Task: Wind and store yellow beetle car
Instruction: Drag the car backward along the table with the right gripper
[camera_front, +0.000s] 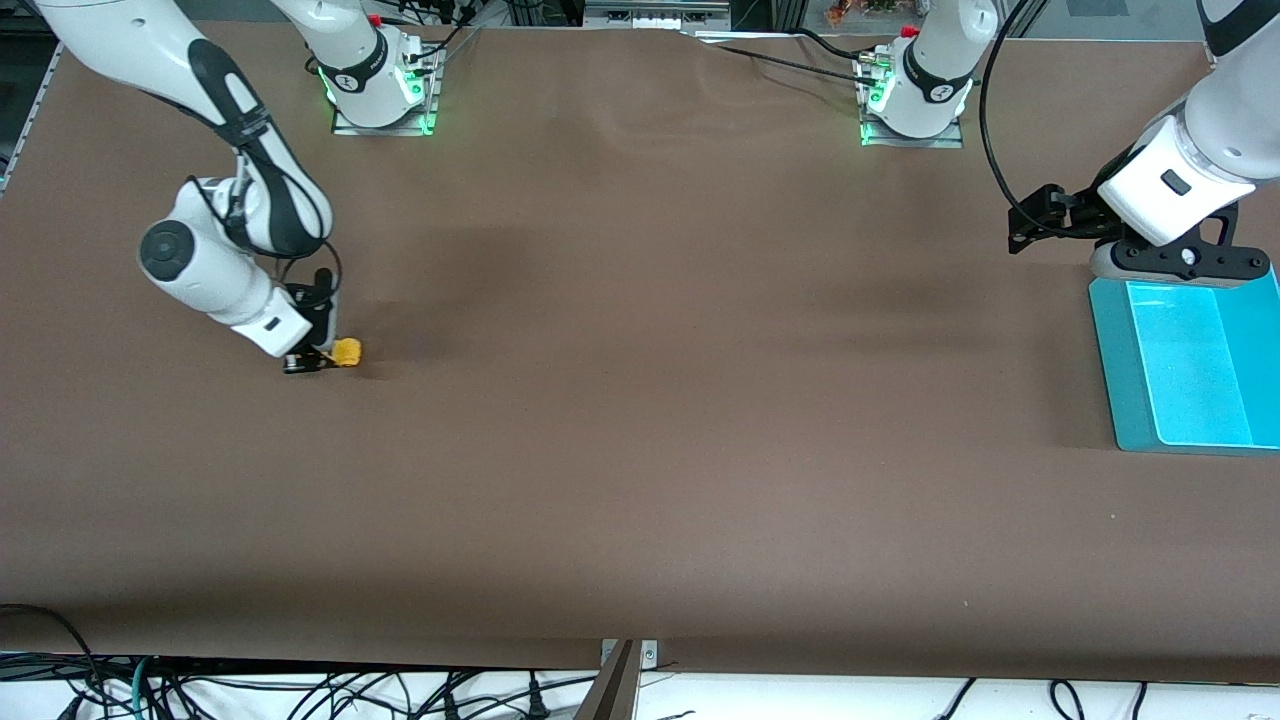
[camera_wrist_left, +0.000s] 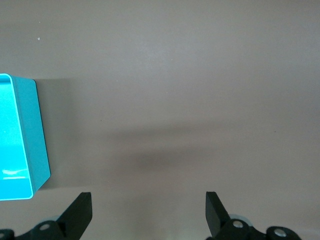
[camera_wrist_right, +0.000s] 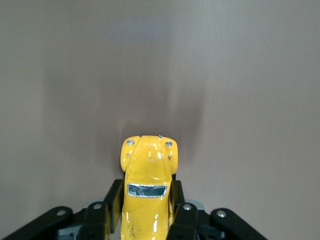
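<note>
The yellow beetle car (camera_front: 346, 352) is on the table near the right arm's end, held between the fingers of my right gripper (camera_front: 318, 358). In the right wrist view the car (camera_wrist_right: 147, 172) points away from the camera with a black finger pressed on each of its sides. The car looks to be touching or just above the table surface. My left gripper (camera_wrist_left: 148, 212) is open and empty, up over the table beside the teal bin (camera_wrist_left: 20, 145) at the left arm's end, where that arm waits.
The teal bin (camera_front: 1185, 365) lies at the left arm's end of the brown table and shows nothing inside. The two arm bases (camera_front: 380, 85) (camera_front: 915, 95) stand along the table edge farthest from the front camera.
</note>
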